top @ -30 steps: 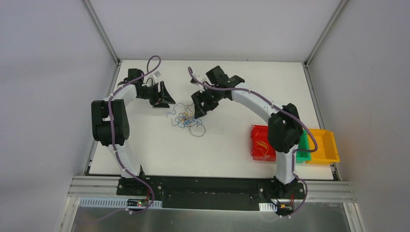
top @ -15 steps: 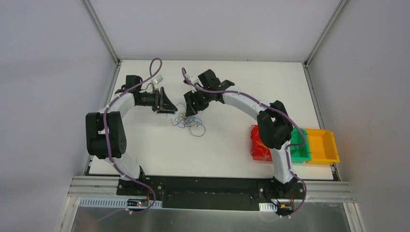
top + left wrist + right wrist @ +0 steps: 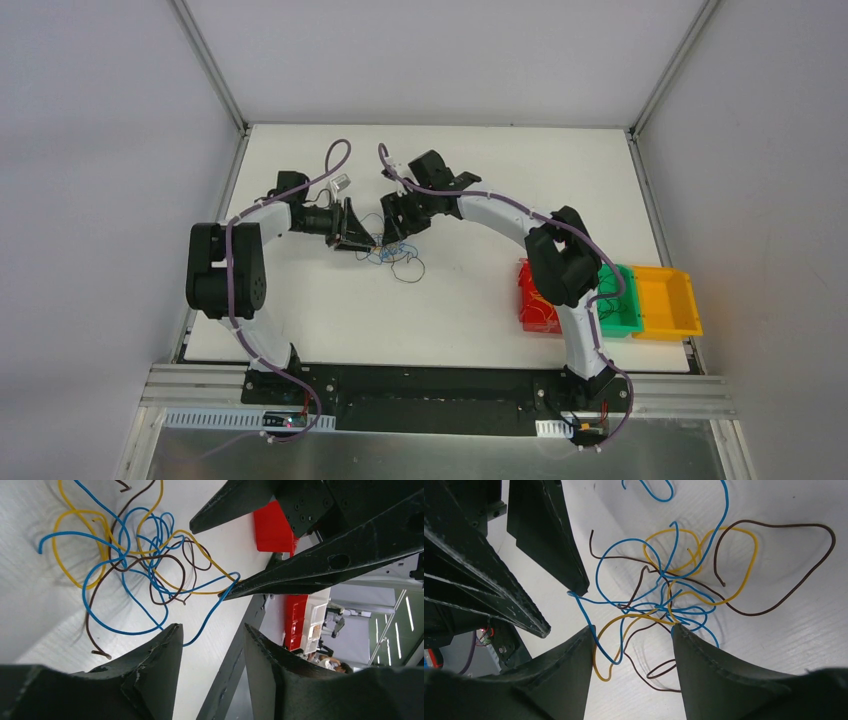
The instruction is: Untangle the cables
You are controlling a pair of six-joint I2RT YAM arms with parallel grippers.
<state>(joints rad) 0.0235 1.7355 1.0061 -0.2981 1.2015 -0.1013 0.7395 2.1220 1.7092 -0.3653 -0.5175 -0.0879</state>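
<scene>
Cables (image 3: 388,252) tangled on table (image 3: 480,190), arms curved inward over them, left fingers (image 3: 150,670) and right fingers (image 3: 714,670) parted, apparently empty

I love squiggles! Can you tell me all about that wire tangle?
The cables are thin, bendy, plastic-looking wires in blue, yellow and dark brown, looped through each other in one loose knot. They lie on the white table, between the left tool and the right tool, both open.

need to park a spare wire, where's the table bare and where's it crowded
Bare: the table at far right, behind the right arm, and the strip between the cables and its near edge. Crowded: left gripper and right gripper over the cables; bins at near right.
</scene>
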